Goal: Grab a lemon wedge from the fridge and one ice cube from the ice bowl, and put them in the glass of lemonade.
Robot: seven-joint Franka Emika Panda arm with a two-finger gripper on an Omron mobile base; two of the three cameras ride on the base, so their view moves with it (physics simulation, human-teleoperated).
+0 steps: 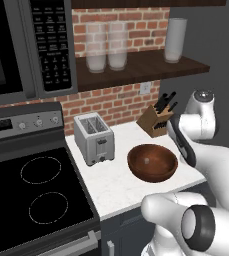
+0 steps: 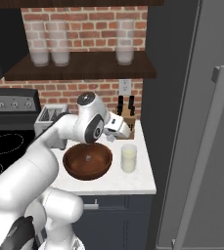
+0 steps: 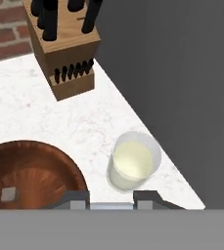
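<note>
The glass of lemonade (image 3: 133, 165) stands on the white counter between the ice bowl (image 3: 40, 163) and the dark grey fridge (image 3: 182, 73). One ice cube (image 3: 8, 194) lies in the bowl. My gripper (image 3: 111, 200) hangs above the counter, just over the gap between bowl and glass, its fingertips (image 3: 77, 199) a small way apart. Nothing sits between them, and the lemon wedge is hidden. From the right base view, the gripper (image 2: 124, 133) hovers near the bowl's far right edge, left of the glass (image 2: 128, 157). The fridge (image 2: 206, 122) is shut.
A wooden knife block (image 3: 67, 58) stands at the back of the counter against the brick wall. A toaster (image 1: 92, 137) sits left of the bowl (image 1: 136, 169), with the black stove (image 1: 36, 195) beyond it. A shelf (image 1: 136, 67) overhead carries tall frosted glasses.
</note>
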